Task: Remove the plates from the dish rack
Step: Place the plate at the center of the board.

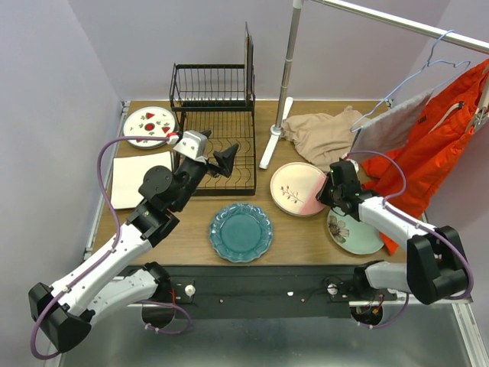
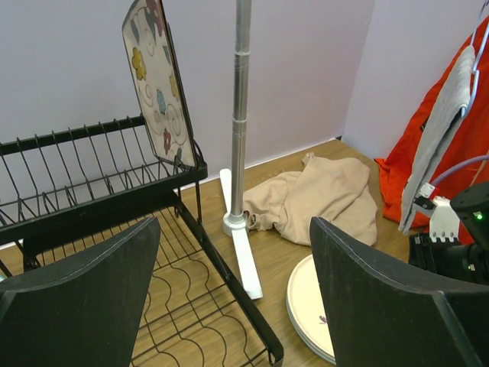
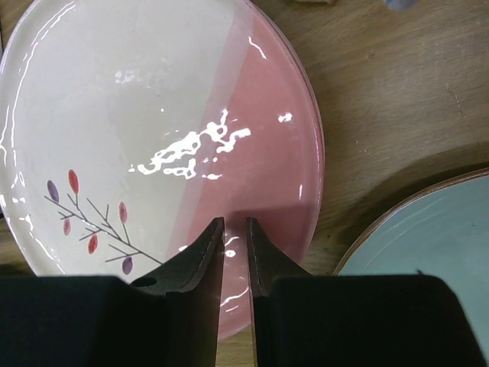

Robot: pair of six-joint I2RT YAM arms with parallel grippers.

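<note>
While hanging over the front of the dish rack (image 2: 92, 208) and its lower tray, wide open on the left gripper (image 2: 233, 298), nothing between the fingers (image 2: 84, 298). One plate in there: square floral plate (image 2: 157, 80), up ahead and a bit left of that gripper, standing on edge at the end of the upper basket. Further ahead and right, a metal rail stand (image 2: 241, 115) and a beige cloth (image 2: 325, 195) heaped on the bench (image 2: 283, 260).

Over on the right gripper (image 3: 233, 225): pinched nearly together, just a thin slit, gripping nothing. Poised right above the pink rim of the cream-pink plate (image 3: 137, 115), flat on the bench underneath. Pale green floral plate (image 3: 428, 252) just beside that one, off to the gripper's right, also lying flat. Scalloped teal plate (image 1: 241, 232) back behind both grippers, roughly between them. Red-fruit plate (image 1: 149, 125) and a pale square item (image 1: 141, 180) flat on the bench, off to the left gripper's left.
</note>
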